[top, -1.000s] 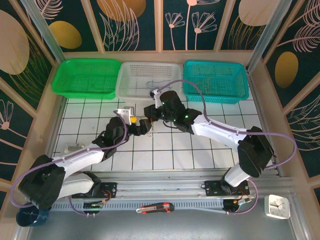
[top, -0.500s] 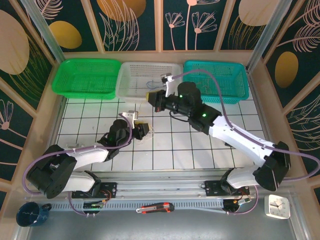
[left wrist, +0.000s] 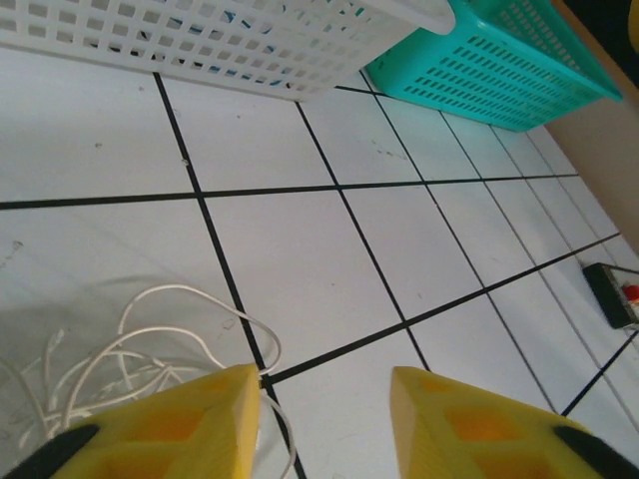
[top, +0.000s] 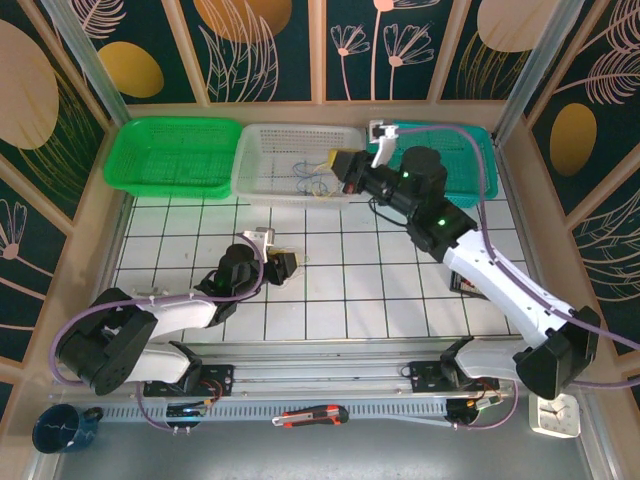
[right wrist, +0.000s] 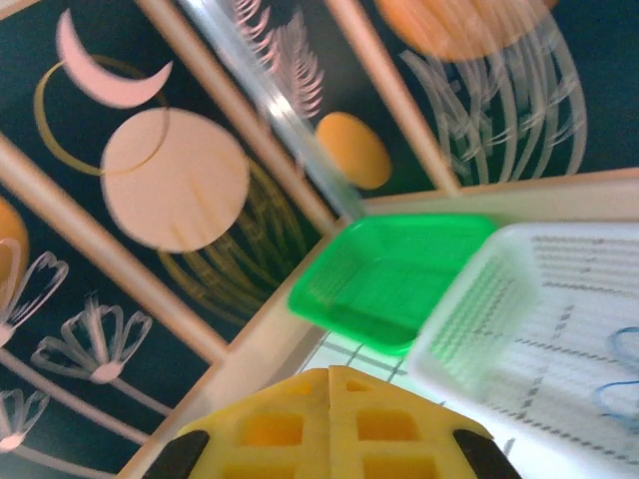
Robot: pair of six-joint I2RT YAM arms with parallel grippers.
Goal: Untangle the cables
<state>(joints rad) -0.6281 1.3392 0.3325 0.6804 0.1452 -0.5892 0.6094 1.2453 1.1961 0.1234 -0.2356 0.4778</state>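
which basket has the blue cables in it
The white basket, the middle one between the green basket and the teal basket. Thin blue cables lie on its floor.

**Two white-and-black arms with yellow fingers**

We see the left arm and the right arm built alike, with white shells on the long links and black housings at the joints. Black bases are bolted to the metal rail. A lilac hose trails along each arm away from the rail. Farthest from the rail, the left gripper and right gripper carry yellow fingers moulded with square recesses. Small green lights glow on the right arm's black joints.
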